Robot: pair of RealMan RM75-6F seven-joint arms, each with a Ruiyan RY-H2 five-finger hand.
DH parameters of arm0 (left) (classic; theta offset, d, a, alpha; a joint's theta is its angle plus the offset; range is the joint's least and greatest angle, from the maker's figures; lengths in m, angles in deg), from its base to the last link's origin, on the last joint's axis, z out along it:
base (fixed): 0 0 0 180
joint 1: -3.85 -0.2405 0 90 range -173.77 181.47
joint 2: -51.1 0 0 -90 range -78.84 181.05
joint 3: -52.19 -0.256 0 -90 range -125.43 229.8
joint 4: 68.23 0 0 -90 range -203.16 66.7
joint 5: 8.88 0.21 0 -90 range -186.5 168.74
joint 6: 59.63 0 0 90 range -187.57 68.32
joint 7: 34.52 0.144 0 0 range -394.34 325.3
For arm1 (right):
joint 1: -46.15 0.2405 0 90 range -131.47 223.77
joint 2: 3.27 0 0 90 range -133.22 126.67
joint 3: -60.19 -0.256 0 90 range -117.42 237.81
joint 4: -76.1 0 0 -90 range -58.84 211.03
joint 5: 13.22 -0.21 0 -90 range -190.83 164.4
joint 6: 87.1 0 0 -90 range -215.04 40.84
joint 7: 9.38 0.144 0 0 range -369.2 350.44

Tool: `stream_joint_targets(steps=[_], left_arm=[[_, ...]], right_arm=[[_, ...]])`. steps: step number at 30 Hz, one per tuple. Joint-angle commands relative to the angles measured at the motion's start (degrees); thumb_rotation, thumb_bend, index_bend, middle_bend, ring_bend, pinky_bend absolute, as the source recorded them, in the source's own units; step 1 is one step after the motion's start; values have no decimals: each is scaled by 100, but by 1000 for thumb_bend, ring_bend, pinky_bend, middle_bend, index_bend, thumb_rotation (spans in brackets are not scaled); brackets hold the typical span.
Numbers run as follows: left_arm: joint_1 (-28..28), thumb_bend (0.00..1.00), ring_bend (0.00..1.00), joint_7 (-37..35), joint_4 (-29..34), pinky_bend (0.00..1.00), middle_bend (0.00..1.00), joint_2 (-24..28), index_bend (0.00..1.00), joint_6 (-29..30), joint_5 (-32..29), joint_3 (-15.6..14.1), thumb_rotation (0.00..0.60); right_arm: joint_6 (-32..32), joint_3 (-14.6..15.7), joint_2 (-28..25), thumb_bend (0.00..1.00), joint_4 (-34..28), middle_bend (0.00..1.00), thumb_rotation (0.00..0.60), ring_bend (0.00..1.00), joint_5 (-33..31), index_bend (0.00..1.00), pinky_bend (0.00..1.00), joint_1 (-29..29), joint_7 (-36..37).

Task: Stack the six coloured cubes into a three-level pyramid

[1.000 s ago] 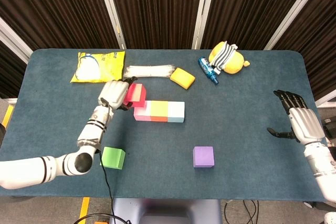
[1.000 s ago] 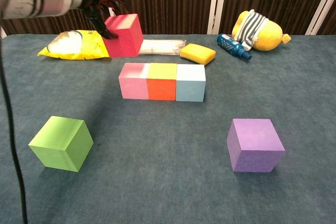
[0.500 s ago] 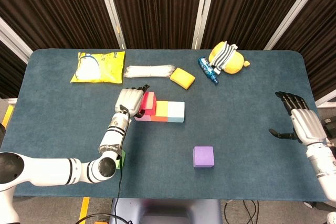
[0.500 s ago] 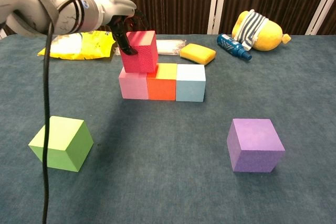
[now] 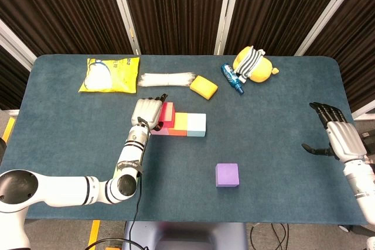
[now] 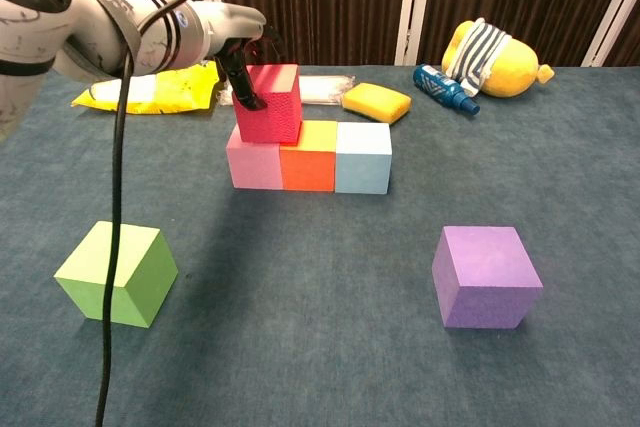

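I am gripping the red cube (image 6: 268, 104) in my left hand (image 5: 147, 112), my fingers (image 6: 243, 80) wrapping its left face, and I am holding it on top of the bottom row, where it is sitting on the pink cube (image 6: 254, 165) and reaching over the seam toward the orange cube (image 6: 309, 161). That row is my landmark: pink, orange and the light blue cube (image 6: 362, 158) are standing side by side, touching, on the blue table (image 6: 320, 347). The green cube (image 6: 117, 273) is lying well in front of the row and to its left, turned at an angle, and the purple cube (image 6: 486, 275) is lying well in front of it and to its right. Behind the row I am seeing a yellow sponge (image 6: 376, 102), a white bundle (image 5: 167, 79) and a yellow snack bag (image 5: 109, 74), and further behind to the right a blue bottle (image 6: 445, 87) touching a yellow plush toy (image 6: 491, 58). My right hand (image 5: 341, 137) is hovering far to the right of the row, near the table edge, holding nothing, with the fingers spread apart
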State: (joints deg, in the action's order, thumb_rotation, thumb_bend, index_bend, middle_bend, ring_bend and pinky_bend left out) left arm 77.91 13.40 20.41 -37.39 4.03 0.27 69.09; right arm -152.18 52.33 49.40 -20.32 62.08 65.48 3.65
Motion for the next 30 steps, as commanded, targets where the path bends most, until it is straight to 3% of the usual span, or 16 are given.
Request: stream_joint_targets(steps=[1,30], left_arm=[[-9,378,247,32,-37,309,268,-40,96,5,6,3,600],[-2,377,237,475,-81,310,256,-282,74,185,-126,226,600]], right_arm=[[15,-2,4,293,8,151,600,0,-1,82,21,-1,5],[96,-61,24,293,148,151,600,0,-7,82,20,-14,133]])
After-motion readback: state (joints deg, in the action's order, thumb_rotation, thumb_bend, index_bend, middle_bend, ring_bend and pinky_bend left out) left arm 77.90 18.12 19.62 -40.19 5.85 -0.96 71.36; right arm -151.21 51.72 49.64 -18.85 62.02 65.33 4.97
